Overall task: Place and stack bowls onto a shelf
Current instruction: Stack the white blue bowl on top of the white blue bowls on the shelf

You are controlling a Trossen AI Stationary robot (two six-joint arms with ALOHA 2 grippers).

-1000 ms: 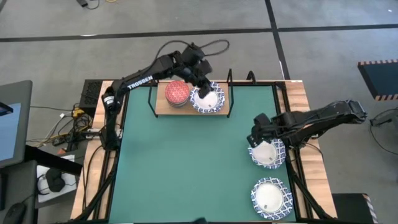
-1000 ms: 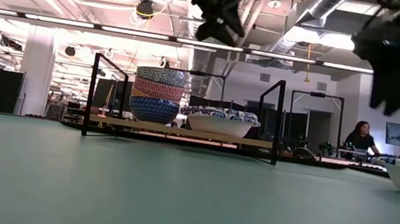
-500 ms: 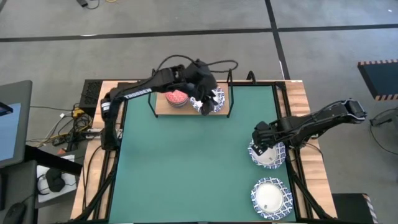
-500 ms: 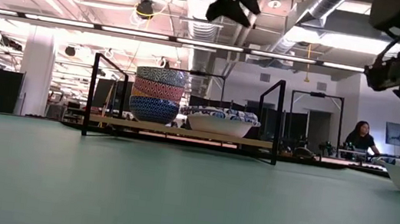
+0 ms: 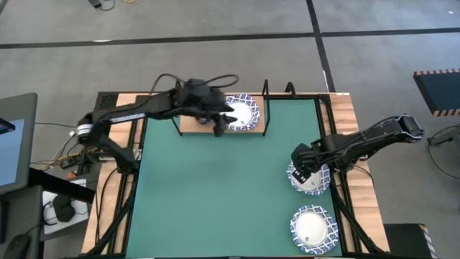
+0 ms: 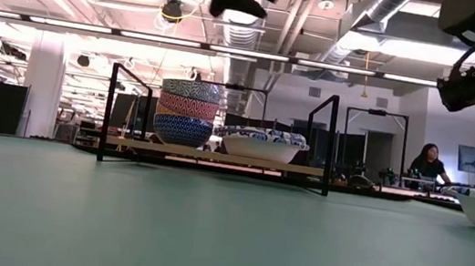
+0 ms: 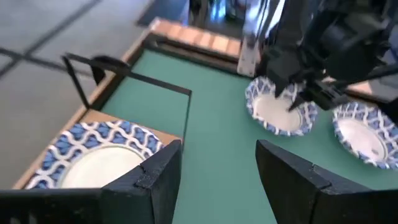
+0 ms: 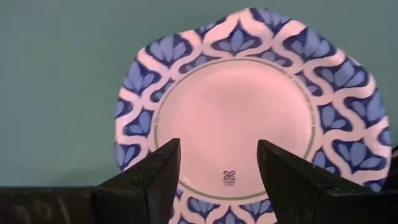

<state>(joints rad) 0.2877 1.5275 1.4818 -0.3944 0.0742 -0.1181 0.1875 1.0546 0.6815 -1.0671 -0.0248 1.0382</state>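
The shelf [image 5: 188, 124] stands at the table's far edge. On its plank [image 6: 216, 156] a stack of small patterned bowls [image 6: 187, 113] rests beside a wide white bowl with a blue rim [image 5: 242, 112]. My left gripper [image 5: 223, 121] hangs open, high above the shelf between them, with nothing in it. Two more white bowls sit on the green mat at the right: one [image 5: 310, 180] under my right gripper [image 5: 305, 167], one [image 5: 313, 226] nearer the front. My right gripper [image 8: 214, 180] points down, open, just over its bowl [image 8: 249, 118].
The shelf's black wire end frames [image 6: 319, 144] rise at both ends of the plank. The mat [image 5: 215, 194] lies bare in the middle and left. Wooden table borders [image 5: 345, 108] frame it. A person [image 6: 428, 165] sits far back in the room.
My left gripper has drawn back from over the shelf's white bowl, moving toward the table's left and rising, still open. My right gripper sank a little toward its white bowl and rolled, then kept still. No bowl has moved.
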